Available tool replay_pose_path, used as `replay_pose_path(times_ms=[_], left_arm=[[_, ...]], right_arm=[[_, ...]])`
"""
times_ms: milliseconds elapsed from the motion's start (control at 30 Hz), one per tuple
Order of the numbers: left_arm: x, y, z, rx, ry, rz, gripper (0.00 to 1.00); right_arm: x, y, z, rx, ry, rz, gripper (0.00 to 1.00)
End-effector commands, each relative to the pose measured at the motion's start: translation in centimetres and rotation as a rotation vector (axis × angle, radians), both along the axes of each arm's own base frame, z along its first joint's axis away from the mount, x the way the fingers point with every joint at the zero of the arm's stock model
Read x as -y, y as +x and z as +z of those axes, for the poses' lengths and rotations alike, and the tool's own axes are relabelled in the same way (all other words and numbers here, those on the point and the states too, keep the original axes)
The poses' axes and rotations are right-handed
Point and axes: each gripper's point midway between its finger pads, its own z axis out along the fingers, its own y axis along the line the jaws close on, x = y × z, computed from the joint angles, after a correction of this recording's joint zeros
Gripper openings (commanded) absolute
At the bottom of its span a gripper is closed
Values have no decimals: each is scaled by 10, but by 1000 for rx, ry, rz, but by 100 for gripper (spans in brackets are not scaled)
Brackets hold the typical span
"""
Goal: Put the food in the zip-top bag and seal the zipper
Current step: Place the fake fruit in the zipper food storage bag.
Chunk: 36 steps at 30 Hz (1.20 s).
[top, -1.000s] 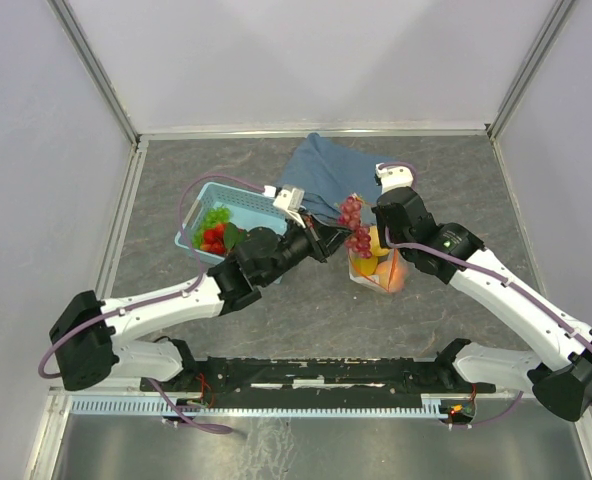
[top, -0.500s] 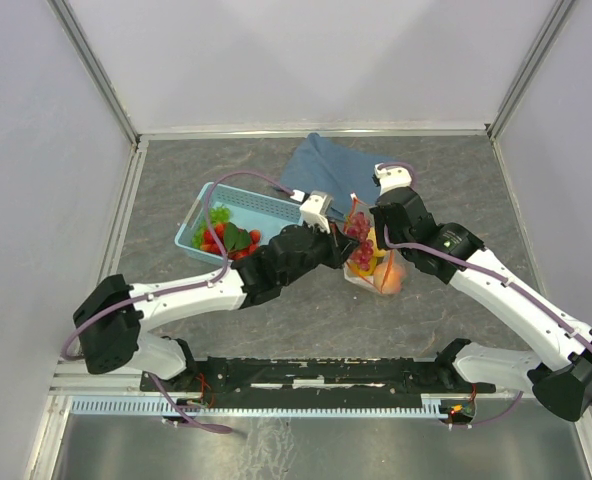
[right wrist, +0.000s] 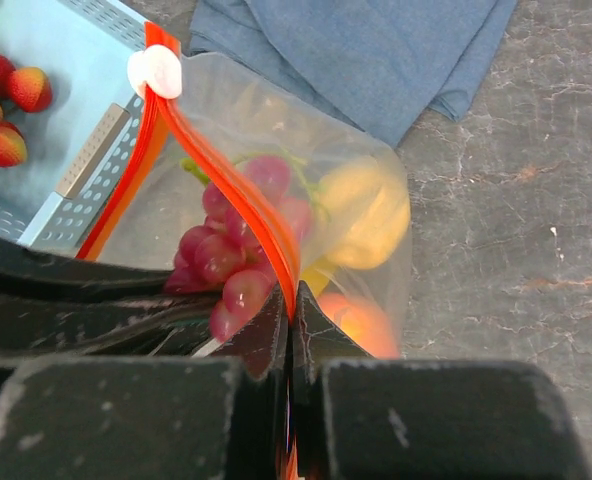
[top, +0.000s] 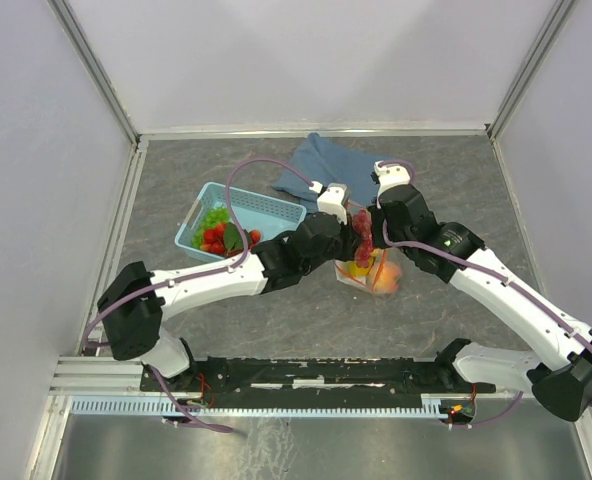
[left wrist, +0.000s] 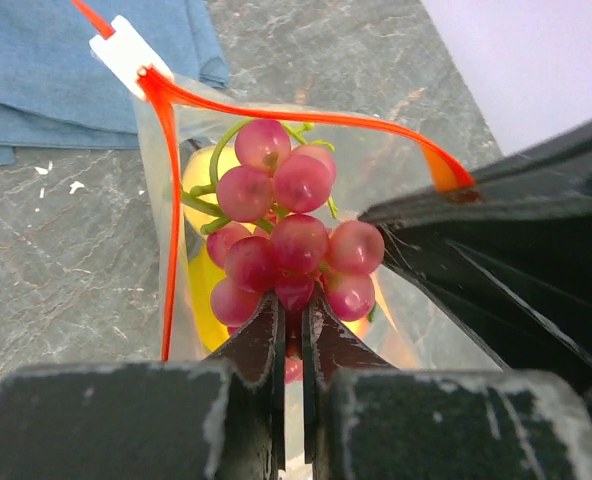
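The clear zip-top bag (top: 376, 272) stands open mid-table, with its red-orange zipper strip (left wrist: 276, 115) round the mouth and a white slider (right wrist: 154, 73) at one end. My left gripper (left wrist: 292, 300) is shut on a bunch of dark red grapes (left wrist: 291, 235), holding it in the bag's mouth (top: 361, 240). My right gripper (right wrist: 293, 312) is shut on the zipper strip at the bag's edge and holds the mouth up. A yellow banana and an orange peach (right wrist: 361, 320) lie inside the bag. Strawberries (top: 214, 240) and green leafy pieces (top: 212, 218) are in the basket.
A light blue plastic basket (top: 266, 208) sits to the left of the bag. A folded blue cloth (top: 321, 165) lies behind the bag. Both arms meet close together over the bag. Grey walls enclose the table.
My left gripper has lowered the grapes into the bag's mouth. My right gripper has stayed holding the bag's edge.
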Motion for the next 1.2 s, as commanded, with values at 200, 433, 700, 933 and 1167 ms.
replay_pose_path(times_ms=[200, 433, 700, 933, 1167], left_arm=[[4, 46, 16, 72, -44, 210, 3], [6, 67, 5, 102, -55, 293, 6], [-2, 74, -3, 107, -35, 334, 30], [-19, 71, 1, 121, -6, 360, 59], [-27, 58, 14, 100, 0, 314, 64]], right_arm=[[-22, -1, 20, 19, 125, 53, 2], [-24, -3, 16, 1, 127, 63, 2], [-16, -1, 19, 27, 118, 27, 2], [-14, 1, 18, 32, 114, 9, 2], [-11, 3, 18, 41, 108, -13, 2]])
